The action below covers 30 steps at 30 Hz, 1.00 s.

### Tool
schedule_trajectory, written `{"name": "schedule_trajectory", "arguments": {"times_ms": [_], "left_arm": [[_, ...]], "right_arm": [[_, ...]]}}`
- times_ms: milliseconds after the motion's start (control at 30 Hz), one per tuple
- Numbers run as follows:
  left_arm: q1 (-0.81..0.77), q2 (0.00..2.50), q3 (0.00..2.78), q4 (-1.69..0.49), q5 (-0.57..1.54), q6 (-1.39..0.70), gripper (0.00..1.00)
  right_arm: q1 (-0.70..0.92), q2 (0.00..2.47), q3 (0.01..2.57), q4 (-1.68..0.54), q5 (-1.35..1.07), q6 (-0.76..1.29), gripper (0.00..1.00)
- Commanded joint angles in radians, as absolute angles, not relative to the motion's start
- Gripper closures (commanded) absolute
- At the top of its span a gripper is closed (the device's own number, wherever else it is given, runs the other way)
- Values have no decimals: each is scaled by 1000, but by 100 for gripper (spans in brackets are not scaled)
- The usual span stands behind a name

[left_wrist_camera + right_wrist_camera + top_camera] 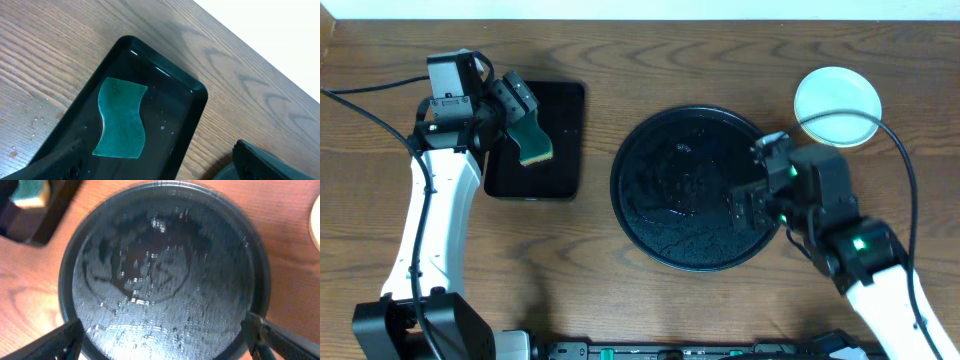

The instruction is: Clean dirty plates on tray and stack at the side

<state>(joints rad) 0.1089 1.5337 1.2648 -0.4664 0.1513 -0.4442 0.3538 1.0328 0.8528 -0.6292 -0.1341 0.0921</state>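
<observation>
The round black tray (650,225) sits mid-table, wet and with no plate on it; it fills the right wrist view (165,245). The plates (837,103) are stacked on the wood to the tray's upper right, pale mint on top with a pale yellow edge showing below; one rim shows at the right edge of the right wrist view (316,225). My right gripper (752,180) (165,342) is open and empty over the tray's right part. My left gripper (523,110) (160,170) is open and empty above a green sponge (533,142) (121,119).
The sponge lies in a small rectangular black tray (560,100) (192,107) at the left, which also shows in the right wrist view (45,225). Cables run across the table at both sides. Bare wood lies between the two trays.
</observation>
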Motion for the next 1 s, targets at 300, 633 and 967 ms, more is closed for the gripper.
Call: {"name": "schedule_trajectory", "arguments": {"times_ms": [300, 633, 967], "left_arm": [[113, 1538, 1274, -467, 149, -439, 7], [113, 1538, 1274, -467, 149, -439, 7], [113, 1538, 1274, -467, 149, -439, 7]], "right_arm": [[245, 619, 271, -48, -105, 62, 1], [133, 323, 5, 156, -113, 62, 1], [50, 177, 6, 27, -92, 43, 1]]}}
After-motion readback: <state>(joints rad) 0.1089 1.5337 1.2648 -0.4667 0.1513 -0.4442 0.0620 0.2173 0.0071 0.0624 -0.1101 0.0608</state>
